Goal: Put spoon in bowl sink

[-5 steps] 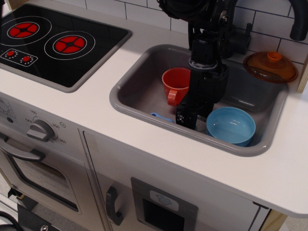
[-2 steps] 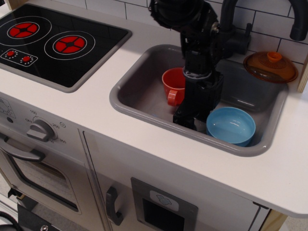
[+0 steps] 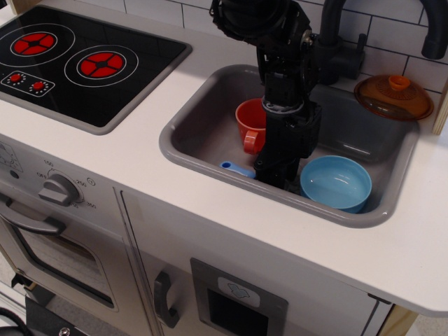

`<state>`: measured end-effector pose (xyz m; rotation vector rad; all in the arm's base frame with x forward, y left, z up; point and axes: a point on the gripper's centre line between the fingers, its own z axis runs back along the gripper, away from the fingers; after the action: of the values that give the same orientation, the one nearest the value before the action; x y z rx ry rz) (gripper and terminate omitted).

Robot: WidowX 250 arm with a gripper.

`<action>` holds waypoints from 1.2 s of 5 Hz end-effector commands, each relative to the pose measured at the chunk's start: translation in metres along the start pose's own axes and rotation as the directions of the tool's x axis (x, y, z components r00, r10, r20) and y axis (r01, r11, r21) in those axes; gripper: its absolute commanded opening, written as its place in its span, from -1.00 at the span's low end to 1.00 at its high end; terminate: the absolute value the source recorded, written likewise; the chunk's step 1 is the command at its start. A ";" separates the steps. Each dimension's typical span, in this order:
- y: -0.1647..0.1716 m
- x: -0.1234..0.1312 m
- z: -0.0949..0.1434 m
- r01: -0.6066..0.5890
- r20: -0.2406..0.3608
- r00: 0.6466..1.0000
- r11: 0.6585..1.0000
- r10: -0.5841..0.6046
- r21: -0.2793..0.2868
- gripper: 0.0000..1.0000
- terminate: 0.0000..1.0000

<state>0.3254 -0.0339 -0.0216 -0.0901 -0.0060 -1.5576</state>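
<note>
Grey sink (image 3: 210, 133), small light-blue spoon (image 3: 236, 169)

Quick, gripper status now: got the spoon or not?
Gripper: down in the sink over the spoon; fingertips hidden, so a grasp cannot be told.

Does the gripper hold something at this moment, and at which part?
It cannot be told. The small light-blue plastic spoon pokes out beside the black gripper, low in the grey sink; the jaws are hidden.

Tool (image 3: 274, 176) down in sink (image 3: 203, 133) at spoon (image 3: 236, 169), beside bowl (image 3: 336, 183).
</note>
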 end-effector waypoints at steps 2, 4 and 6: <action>0.009 -0.014 0.060 -0.165 -0.013 0.986 0.984 0.164 -0.074 -1.00 -1.00; 0.009 -0.012 0.091 -0.373 0.034 0.928 0.925 0.371 0.078 -1.00 -1.00; 0.039 0.025 0.071 -0.494 0.041 0.869 0.864 0.492 0.094 -1.00 -1.00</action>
<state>0.3523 -0.0544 0.0313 -0.0448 -0.0135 -1.0325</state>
